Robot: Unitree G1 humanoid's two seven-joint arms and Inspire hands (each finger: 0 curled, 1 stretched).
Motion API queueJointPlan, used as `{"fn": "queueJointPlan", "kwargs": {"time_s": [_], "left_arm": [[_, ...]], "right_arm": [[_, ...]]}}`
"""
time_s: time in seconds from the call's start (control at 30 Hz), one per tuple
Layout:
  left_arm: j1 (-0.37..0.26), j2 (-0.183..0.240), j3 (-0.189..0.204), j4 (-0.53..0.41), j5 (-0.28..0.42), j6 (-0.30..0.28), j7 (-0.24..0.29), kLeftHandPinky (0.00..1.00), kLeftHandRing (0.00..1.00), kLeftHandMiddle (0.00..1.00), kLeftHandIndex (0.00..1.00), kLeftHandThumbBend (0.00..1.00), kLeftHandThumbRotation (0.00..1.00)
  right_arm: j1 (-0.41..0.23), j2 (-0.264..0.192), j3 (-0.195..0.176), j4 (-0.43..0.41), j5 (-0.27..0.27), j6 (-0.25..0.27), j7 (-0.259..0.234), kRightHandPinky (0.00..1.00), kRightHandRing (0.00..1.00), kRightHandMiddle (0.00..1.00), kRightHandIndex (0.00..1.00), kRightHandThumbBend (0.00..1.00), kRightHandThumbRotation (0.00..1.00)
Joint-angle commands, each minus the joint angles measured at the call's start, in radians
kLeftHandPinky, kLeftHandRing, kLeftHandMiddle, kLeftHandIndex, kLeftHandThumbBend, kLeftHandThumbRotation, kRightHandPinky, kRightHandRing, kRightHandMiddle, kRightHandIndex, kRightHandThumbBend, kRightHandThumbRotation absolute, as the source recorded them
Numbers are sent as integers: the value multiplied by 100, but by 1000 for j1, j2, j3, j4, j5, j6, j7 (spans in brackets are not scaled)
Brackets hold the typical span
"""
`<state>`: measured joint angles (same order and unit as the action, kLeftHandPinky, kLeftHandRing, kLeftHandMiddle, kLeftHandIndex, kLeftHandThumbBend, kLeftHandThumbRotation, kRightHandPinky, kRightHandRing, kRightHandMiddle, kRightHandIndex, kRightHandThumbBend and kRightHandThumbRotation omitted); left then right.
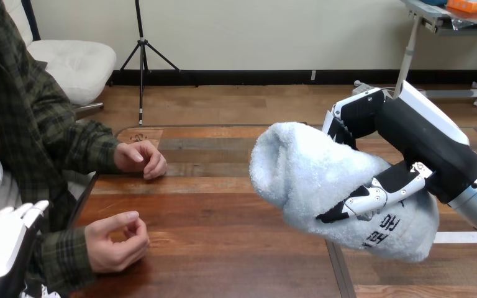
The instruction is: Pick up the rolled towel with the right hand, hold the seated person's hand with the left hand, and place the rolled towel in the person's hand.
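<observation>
My right hand is shut on the rolled towel, a pale blue-white roll held above the table at the right, its free end pointing left. The thumb presses across the towel's near side. My left hand sits at the bottom left corner, fingers straight, beside the person's sleeve and holding nothing. The person's near hand rests loosely curled on the table just right of my left hand. The person's far hand lies on the table farther back.
The wooden table spreads between the person and my right arm, with bare room in its middle. A seam in the tabletop runs at the lower right.
</observation>
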<state>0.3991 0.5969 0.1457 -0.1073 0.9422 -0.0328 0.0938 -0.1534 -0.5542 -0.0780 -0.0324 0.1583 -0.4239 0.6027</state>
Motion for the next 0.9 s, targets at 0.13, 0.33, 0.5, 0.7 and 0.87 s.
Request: {"fn": "queueJointPlan", "kwargs": {"time_s": [0.13, 0.33, 0.5, 0.7, 0.87], "left_arm": [[-100, 28, -43, 49, 12, 41, -11, 86, 91, 91, 91, 100, 21], [-133, 40, -67, 97, 13, 47, -11, 87, 92, 92, 91, 100, 22], [-168, 46, -91, 150, 6, 38, 0, 87, 92, 92, 91, 100, 23], [-214, 47, -123, 209, 10, 36, 5, 87, 92, 91, 91, 100, 23], [-254, 43, -149, 255, 9, 32, 23, 87, 91, 90, 89, 100, 22]], "right_arm": [[-53, 0, -36, -6, -5, -62, -22, 9, 14, 21, 26, 75, 0], [-53, -1, -36, 0, 2, -66, -20, 9, 14, 21, 27, 75, 0], [-52, -4, -35, 0, 17, -55, -10, 10, 15, 21, 27, 75, 0], [-53, -5, -36, 4, 17, -58, -9, 10, 15, 22, 27, 75, 0], [-54, -6, -36, 4, 17, -56, -9, 10, 15, 22, 27, 75, 0]]}}
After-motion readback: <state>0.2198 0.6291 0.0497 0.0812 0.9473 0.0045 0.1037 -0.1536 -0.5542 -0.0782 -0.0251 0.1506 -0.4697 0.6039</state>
